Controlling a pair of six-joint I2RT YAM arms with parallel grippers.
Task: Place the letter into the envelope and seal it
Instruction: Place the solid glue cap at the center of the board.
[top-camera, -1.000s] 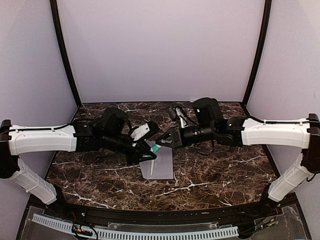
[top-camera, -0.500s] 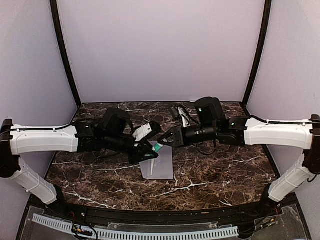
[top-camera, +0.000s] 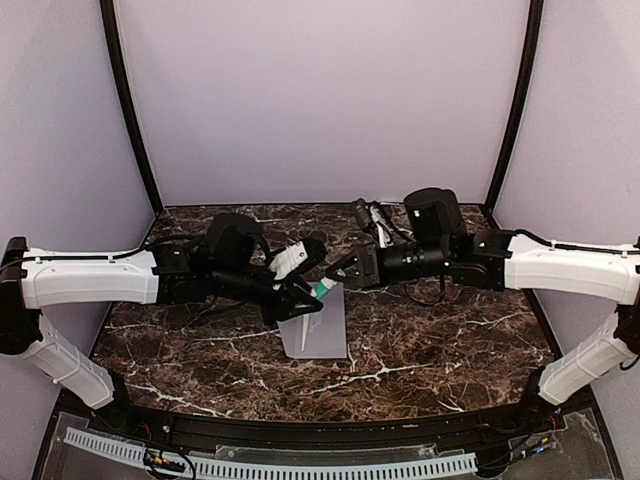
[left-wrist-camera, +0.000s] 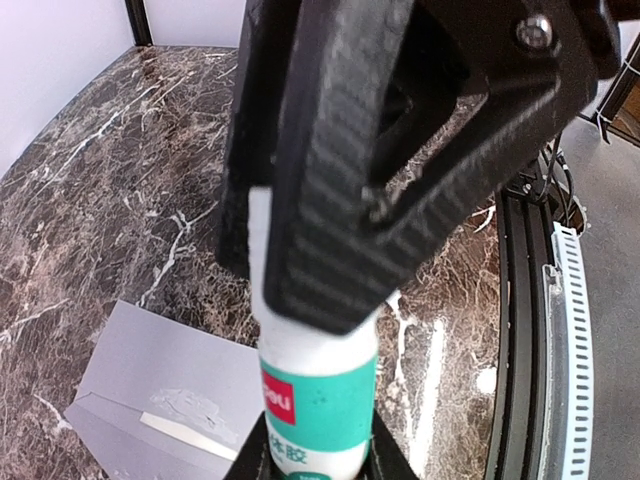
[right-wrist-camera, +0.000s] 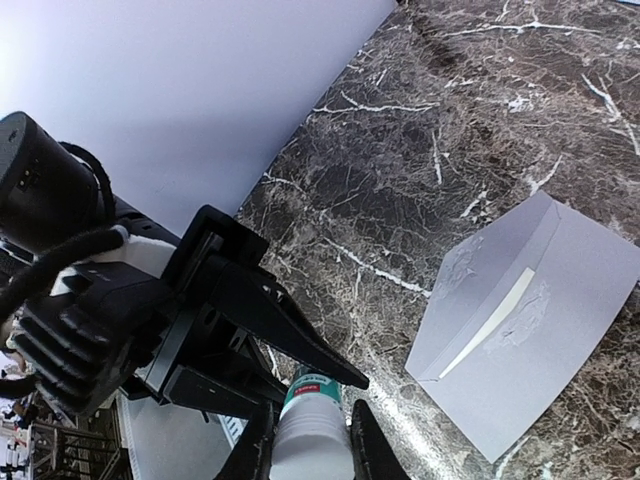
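From where I stand, the two arms reach in from either side and meet over the middle of the dark marbled counter (top-camera: 450, 340), with one small thing held between them. The left claw (top-camera: 303, 300) is clamped on a glue stick (top-camera: 321, 290), its black fingers (left-wrist-camera: 330, 200) pressed against the teal-banded end of the tube. The teal label band sticks out past the fingertips. The right claw (top-camera: 340, 282) comes at it head-on from the opposite side and is closed on the other end of the same tube, with one finger on each side. So both claws grip the stick at once, tip to tip, and the tube bridges the short gap between them. The envelope (right-wrist-camera: 560, 330) lies flat on the counter directly below the meeting claws. It is apart from both of them and stretches out from under them toward the arm bases. It is plain light grey and sits a little askew. A fold along it stands slightly raised, and a thin pale strip (right-wrist-camera: 492, 318) shows in the slit there. I cannot tell whether that strip is the edge of the letter or part of the envelope itself. There are rough, wrinkled patches on the paper on either side of the strip.
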